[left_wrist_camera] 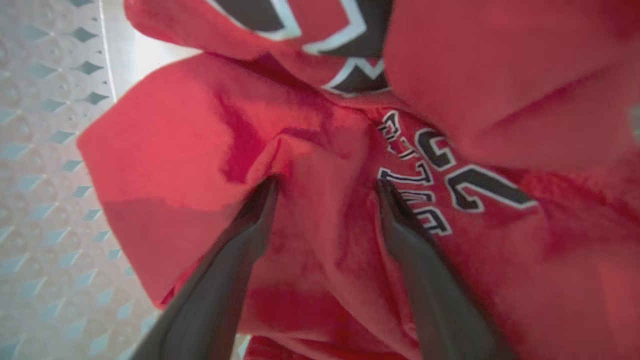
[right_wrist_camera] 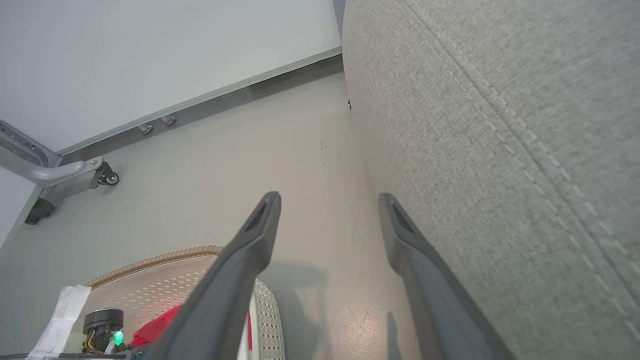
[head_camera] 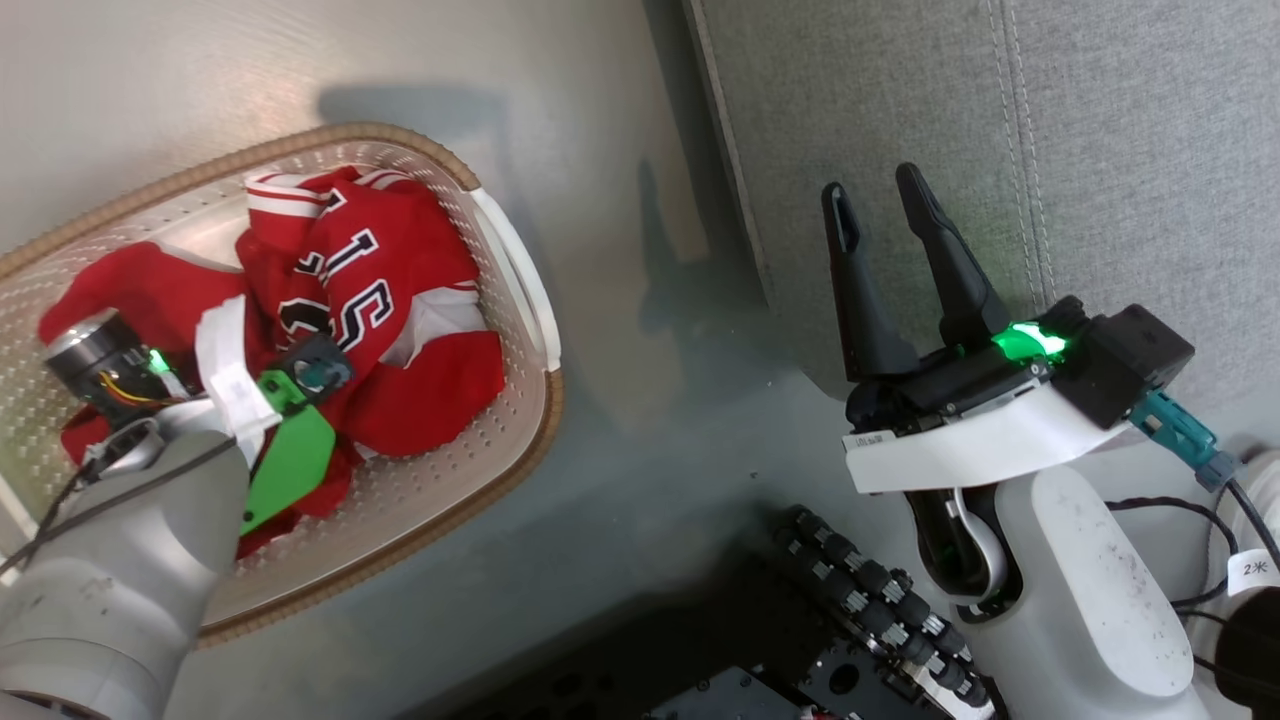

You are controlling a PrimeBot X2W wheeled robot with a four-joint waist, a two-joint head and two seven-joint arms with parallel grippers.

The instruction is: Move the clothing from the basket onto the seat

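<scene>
The clothing (head_camera: 400,300), red with white trim and dark white-edged lettering, lies bunched in the cream perforated basket (head_camera: 520,300) at the left. My left arm (head_camera: 120,540) reaches down into the basket, its fingers hidden under the wrist in the head view. In the left wrist view my left gripper (left_wrist_camera: 327,192) is open, both fingertips just above the red clothing (left_wrist_camera: 190,150) with a fold of fabric below, between them. My right gripper (head_camera: 877,190) is open and empty, hanging by the near edge of the grey seat (head_camera: 1100,150). The right wrist view shows the right gripper (right_wrist_camera: 330,200), the seat (right_wrist_camera: 500,150) and the basket (right_wrist_camera: 165,285).
Grey floor (head_camera: 650,420) separates the basket from the seat. My base with its black roller wheel (head_camera: 880,590) sits at the bottom, and cables (head_camera: 1200,480) trail at the right. A wall baseboard and a caster leg (right_wrist_camera: 100,175) lie beyond the basket.
</scene>
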